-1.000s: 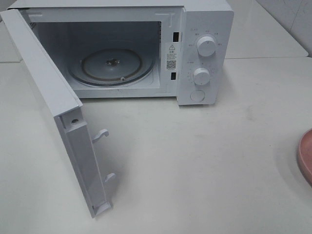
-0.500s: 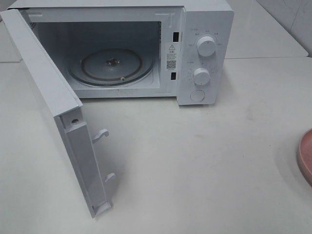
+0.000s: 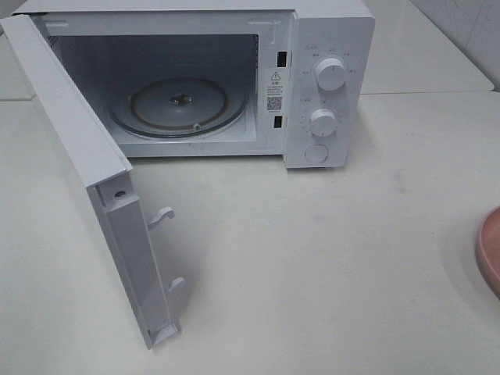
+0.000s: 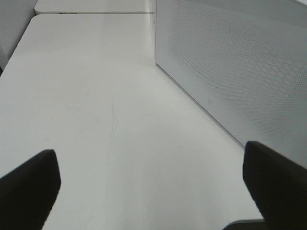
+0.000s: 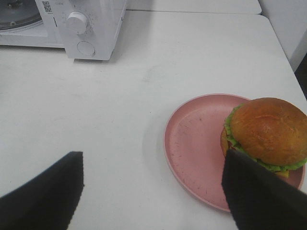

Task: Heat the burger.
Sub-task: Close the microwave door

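White table [image 3: 328, 258], microwave [image 3: 328, 31] door [image 3: 86, 148] open; burger [image 5: 266, 132] on pink plate [image 5: 196, 148].

Golden-brown burger [image 5: 266, 129], pink plate [image 5: 194, 148]

microwave [image 3: 234, 47] front frame: a white sticker [image 3: 275, 77] is showing a warning triangle; its print is staying too small to read
below the sticker: a QR code [image 3: 274, 101] is sitting on the same frame, also seen in the right wrist view [image 5: 46, 6]
control panel [image 3: 328, 94]: faint marks are ringing the upper knob [image 3: 331, 74] and lower knob [image 3: 323, 121]; none are reading out as legible
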Robot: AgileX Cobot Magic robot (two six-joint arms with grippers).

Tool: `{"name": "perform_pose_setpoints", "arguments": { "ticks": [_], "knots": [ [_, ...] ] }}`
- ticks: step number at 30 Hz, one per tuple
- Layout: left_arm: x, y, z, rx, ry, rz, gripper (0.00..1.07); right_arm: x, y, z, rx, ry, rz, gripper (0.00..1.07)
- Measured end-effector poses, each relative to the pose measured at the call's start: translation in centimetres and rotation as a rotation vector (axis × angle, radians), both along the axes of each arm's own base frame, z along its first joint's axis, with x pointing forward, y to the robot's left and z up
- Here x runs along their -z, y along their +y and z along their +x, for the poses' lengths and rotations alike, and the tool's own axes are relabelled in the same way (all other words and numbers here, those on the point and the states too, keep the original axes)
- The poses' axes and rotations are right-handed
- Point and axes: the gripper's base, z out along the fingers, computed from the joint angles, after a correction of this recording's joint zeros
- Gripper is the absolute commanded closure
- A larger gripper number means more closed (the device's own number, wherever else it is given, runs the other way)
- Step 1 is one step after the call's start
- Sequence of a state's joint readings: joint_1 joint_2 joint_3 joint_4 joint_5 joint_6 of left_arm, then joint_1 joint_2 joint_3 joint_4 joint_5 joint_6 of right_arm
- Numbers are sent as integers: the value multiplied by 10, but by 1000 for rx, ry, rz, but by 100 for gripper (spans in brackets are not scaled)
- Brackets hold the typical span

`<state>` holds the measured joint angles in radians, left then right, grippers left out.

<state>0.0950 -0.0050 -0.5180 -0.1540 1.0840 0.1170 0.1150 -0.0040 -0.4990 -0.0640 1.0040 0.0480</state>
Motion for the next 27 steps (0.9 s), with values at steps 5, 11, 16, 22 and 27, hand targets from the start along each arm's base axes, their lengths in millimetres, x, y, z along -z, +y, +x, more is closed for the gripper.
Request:
{"name": "perform_pose_setpoints", "arguments": {
  "ticks": [5, 11, 16, 22, 27],
  "knots": [
    [0, 0, 0, 0, 0, 0, 9, 0, 0, 0, 0, 0, 0, 31],
    [0, 0, 0, 0, 0, 0, 9, -5, 0, 0, -3, -24, 5, 31],
    [0, 0, 0, 0, 0, 0, 9, -16, 2, 10, -6, -37, 6, 31],
    [0, 0, 0, 0, 0, 0, 9, -15, 2, 16, -7, 6, 2, 31],
    [0, 0, 0, 0, 0, 0, 9, -11, 2, 13, -4, 63, -2, 31]
  ]
}}
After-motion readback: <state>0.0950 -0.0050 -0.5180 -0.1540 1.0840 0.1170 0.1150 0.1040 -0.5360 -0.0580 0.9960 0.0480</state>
